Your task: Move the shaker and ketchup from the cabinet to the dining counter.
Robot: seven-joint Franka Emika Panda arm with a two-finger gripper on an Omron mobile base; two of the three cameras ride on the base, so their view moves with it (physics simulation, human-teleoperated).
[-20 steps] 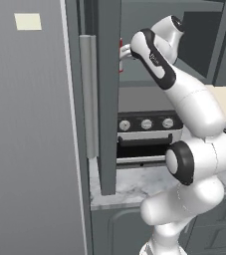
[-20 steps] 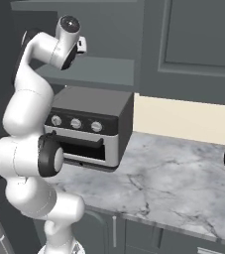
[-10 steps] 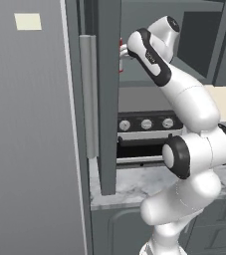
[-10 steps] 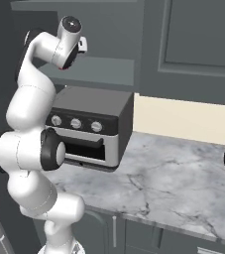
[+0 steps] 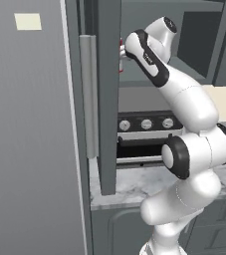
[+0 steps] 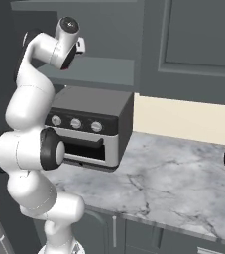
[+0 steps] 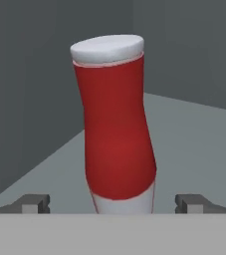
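1. The ketchup stands on the cabinet's inner shelf, a red bottle with a white cap at one end and a white band at the other, seen close in the hand view.
2. It rises between the two dark fingertips, one to each side of its lower end, with a clear gap on both sides.
3. The gripper has its jaws spread wide and holds nothing; neither tip touches the bottle.
4. Grey cabinet walls close in behind and to the side of the bottle.
5. In the left base view a sliver of red shows just beside the arm's wrist, past the edge of the open cabinet door.
6. That door hangs out toward the camera, its long vertical bar handle on the near face.
7. The white arm reaches up from the base into the cabinet.
8. Below the cabinet a toaster oven sits on the long marble countertop.
9. A tall plain grey panel stands left of the door.
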